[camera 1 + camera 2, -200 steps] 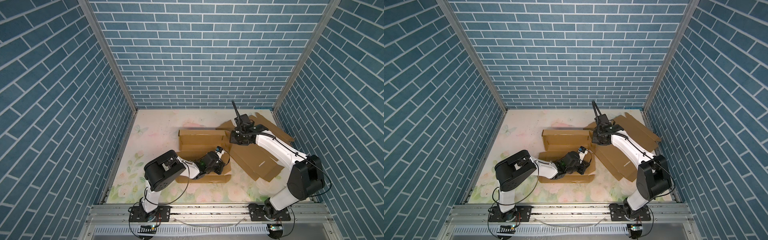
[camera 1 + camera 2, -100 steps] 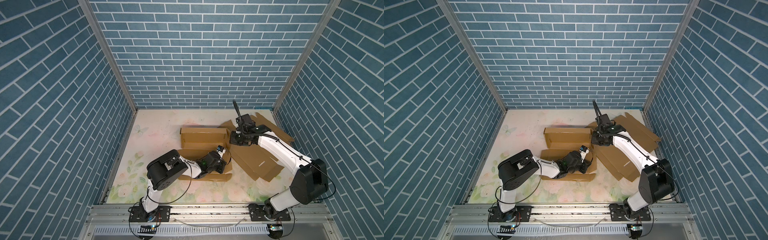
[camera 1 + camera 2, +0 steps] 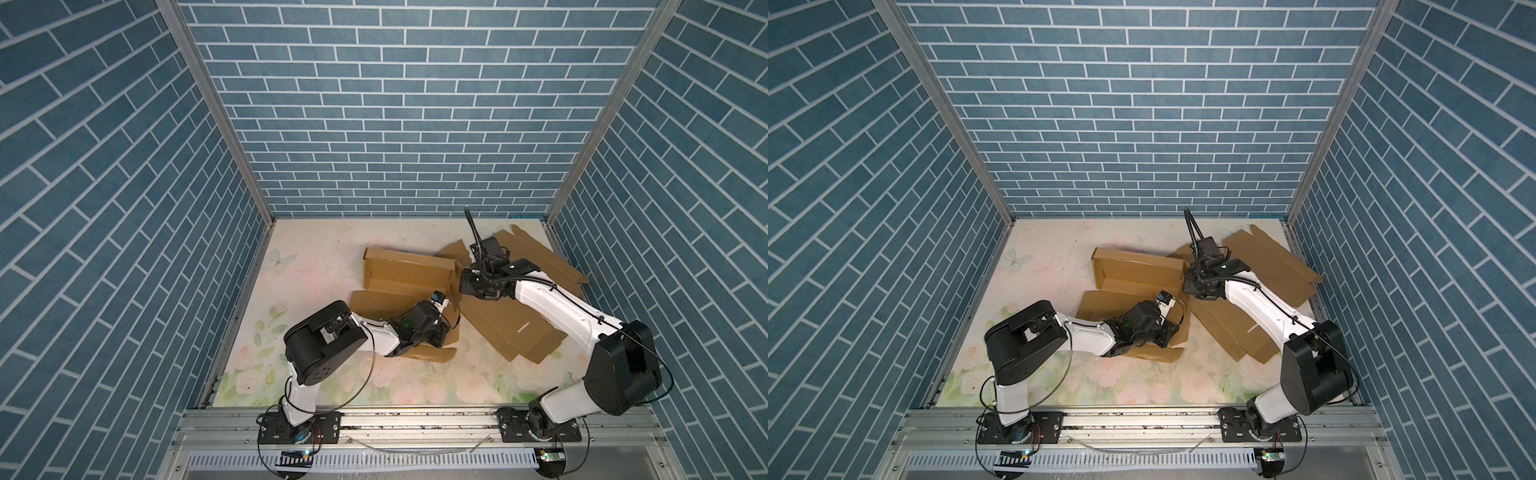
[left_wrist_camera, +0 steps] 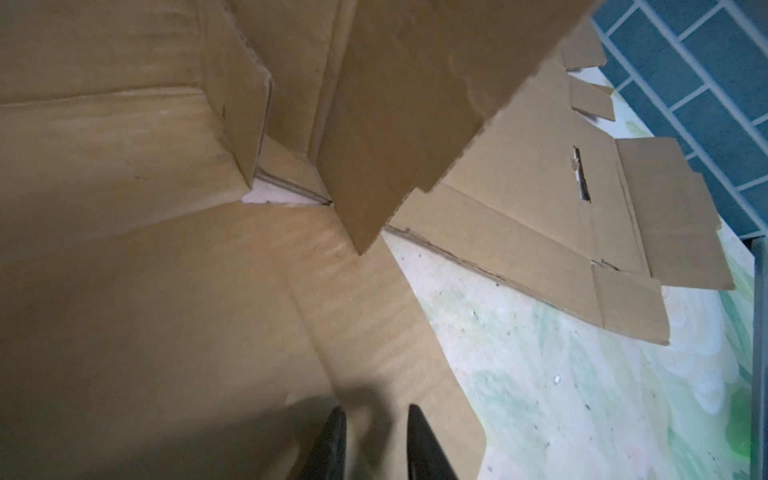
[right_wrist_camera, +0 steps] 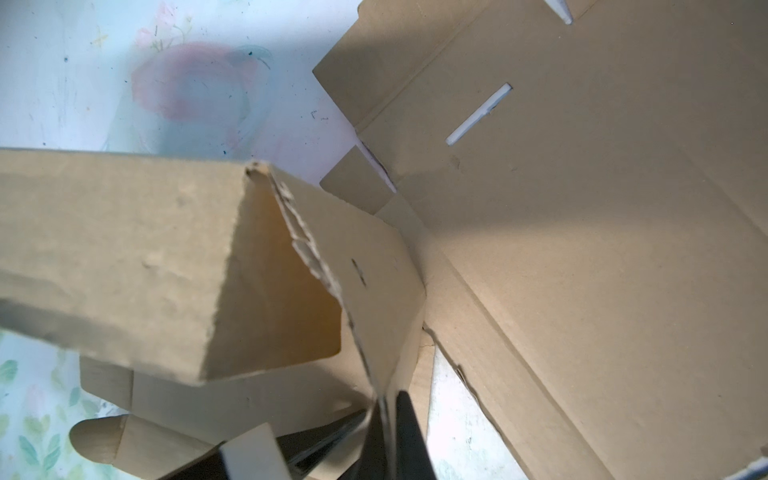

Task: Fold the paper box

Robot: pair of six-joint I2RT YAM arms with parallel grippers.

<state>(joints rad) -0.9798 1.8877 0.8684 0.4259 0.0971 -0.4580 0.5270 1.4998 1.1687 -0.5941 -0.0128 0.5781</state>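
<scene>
The worktop [image 3: 316,257], covered with a pale floral print and marked with scuffs, is enclosed on three sides by blue brick-pattern walls [image 3: 395,124] joined at aluminium corner posts [image 3: 216,112]. A metal rail [image 3: 415,424] is fitted along the front edge. The paper box [image 3: 409,270] is found near the middle of the worktop in both top views, partly folded: one long wall is raised, while its base panel lies flat on the surface. The left claw [image 4: 376,411] is positioned low over that flat panel, its fingers parted narrowly with nothing seen between them. The right claw [image 5: 386,399] is closed on the thin edge of an end flap at the raised wall's corner. A second, unfolded cardboard blank [image 3: 511,328], with a slot cut in it, is laid flat just beside the box, beneath the right arm [image 3: 552,307], and reaches toward the right-hand wall.
</scene>
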